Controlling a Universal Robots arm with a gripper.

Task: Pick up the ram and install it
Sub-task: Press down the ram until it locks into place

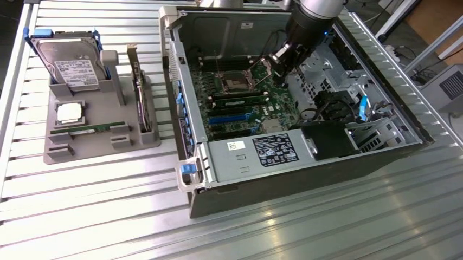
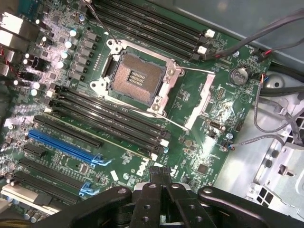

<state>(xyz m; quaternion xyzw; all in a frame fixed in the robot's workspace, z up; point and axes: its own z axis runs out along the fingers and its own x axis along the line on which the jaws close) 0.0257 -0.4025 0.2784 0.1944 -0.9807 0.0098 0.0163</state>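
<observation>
The ram point(image 1: 94, 129) is a slim green stick lying in the rear ram slot of the grey holder point(image 1: 79, 154), on the exterior view's left, outside the computer. My gripper point(image 1: 278, 58) hangs inside the open computer case point(image 1: 289, 179), far from the ram, above the motherboard beside the CPU socket point(image 1: 237, 83). In the wrist view my gripper point(image 2: 161, 173) is shut, its black fingers pressed together with nothing between them. Below it lie the empty CPU socket point(image 2: 137, 78) and a bank of black memory slots point(image 2: 109, 116) with one stick in them.
The holder also carries a hard drive point(image 1: 72, 62), a square silver CPU point(image 1: 69, 111) and an upright expansion card point(image 1: 141, 92). Cables point(image 2: 266, 28) and a metal drive cage point(image 1: 376, 130) crowd the case's far side. Everything rests on a slatted metal table point(image 1: 108, 206).
</observation>
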